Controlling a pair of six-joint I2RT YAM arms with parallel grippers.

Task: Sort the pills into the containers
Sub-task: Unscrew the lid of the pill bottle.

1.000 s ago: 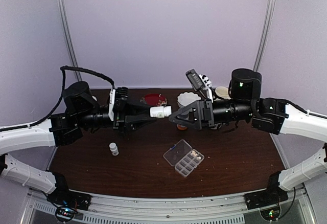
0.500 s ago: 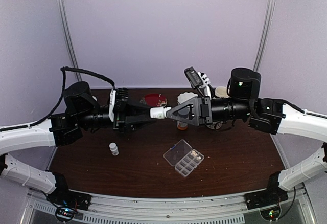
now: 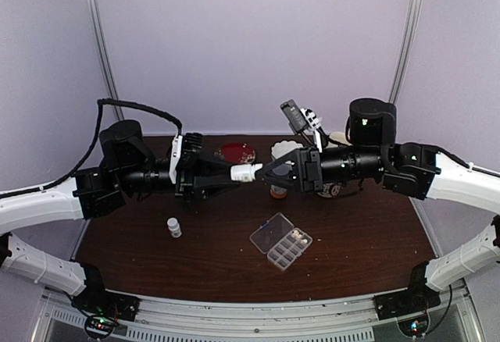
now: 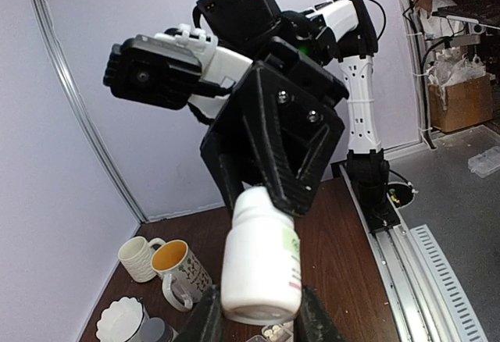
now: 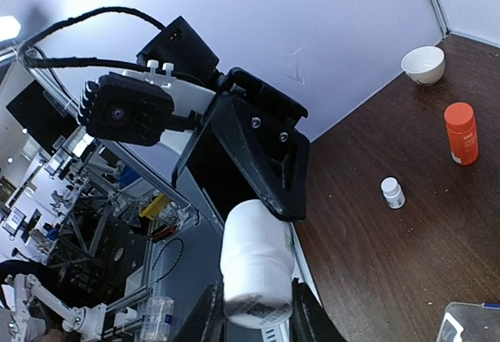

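Pale lilac walls close in the dark brown wooden table, with a slim metal pole in each back corner. Beyond lies grey floor and a cardboard box.

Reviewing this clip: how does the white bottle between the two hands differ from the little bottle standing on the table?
The large bottle lies sideways in the air; the small bottle stands upright on the table. The large bottle is gripped by the left hand and the right hand, one at each end; the small bottle is untouched. The large bottle looks clearly bulkier. Both have white caps.
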